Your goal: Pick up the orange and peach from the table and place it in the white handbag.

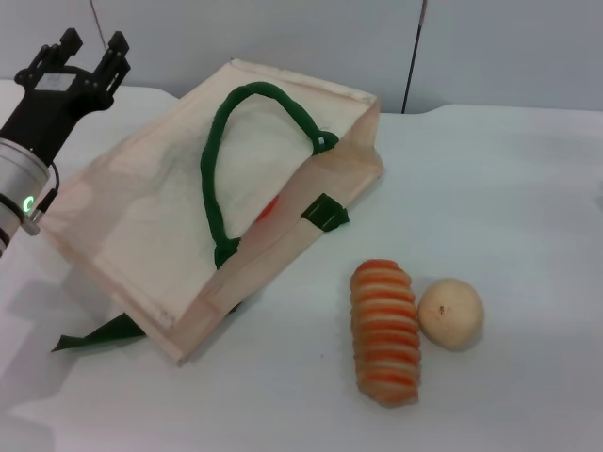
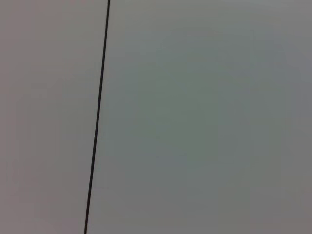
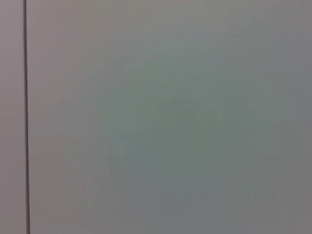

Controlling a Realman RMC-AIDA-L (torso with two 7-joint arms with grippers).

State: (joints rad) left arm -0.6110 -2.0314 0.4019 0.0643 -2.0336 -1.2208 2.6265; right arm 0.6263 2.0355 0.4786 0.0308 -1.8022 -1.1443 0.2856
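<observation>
**Handbag lying flat on worktop, orange patch at its mouth**

White handbag [image 1: 179,202], a large flat cream fabric tote with thick dark green strap handles, lies on its side on the white worktop [image 1: 490,188], mouth facing the robot's right. One green handle [image 1: 247,141] loops across its upper face; a second strap end [image 1: 99,331] pokes out from under the near corner. A small bright orange patch [image 1: 270,209] shows inside the mouth; most of it is hidden by fabric, so it cannot be identified with certainty. No pink fruit is visible.

Right of the bag, well apart from it: an orange-and-cream striped oblong loaf [image 1: 384,331], touching a beige-yellow round fruit [image 1: 450,314].

Left claw [image 1: 85,47], black, raised at the far left beyond the bag's corner, fingers spread, holding nothing. Right claw is out of view. Both wrist views show only a plain grey surface with one thin dark line.
</observation>
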